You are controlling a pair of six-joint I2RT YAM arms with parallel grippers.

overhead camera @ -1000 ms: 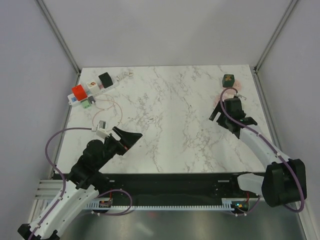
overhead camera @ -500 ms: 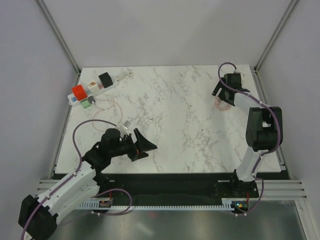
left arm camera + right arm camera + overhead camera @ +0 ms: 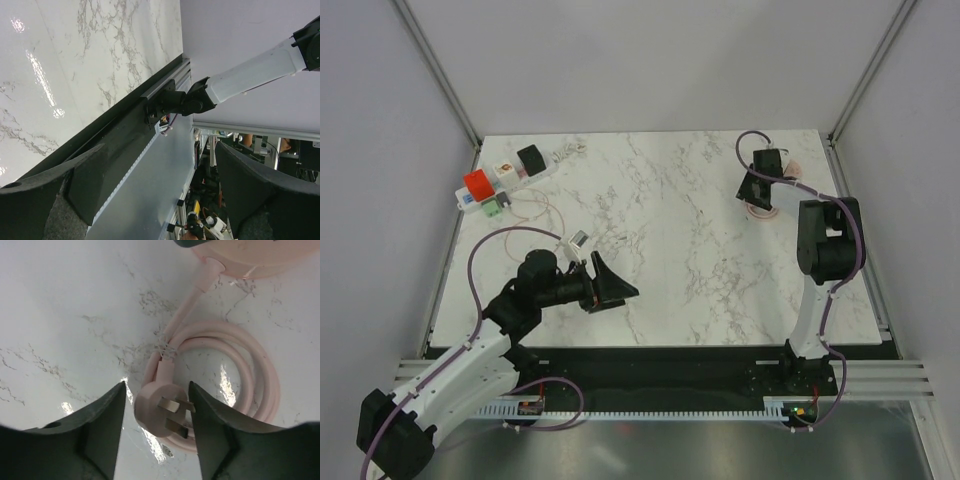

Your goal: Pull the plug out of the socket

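— White power strip (image 3: 510,172): where is it?
— Far left corner of the marble table (image 3: 670,240), with a red block (image 3: 477,183), a white cube (image 3: 504,170) and a black cube (image 3: 530,157) seated on it. I judge nothing has been pulled from it yet.
— Your left gripper (image 3: 610,283)?
— It has swung toward the middle near the front edge. Its fingers (image 3: 45,200) are spread wide on nothing, well apart from the strip.
— And the right gripper (image 3: 157,440)?
— It has travelled to the far right, over the pink disc (image 3: 260,255) and its coiled cable (image 3: 250,370). My fingers (image 3: 95,435) there have drawn in and flank the loose pink plug (image 3: 162,412). A sliver of marble shows beside it, so no clamp.
— Useful?
— Doubtful. That plug sits in no socket.
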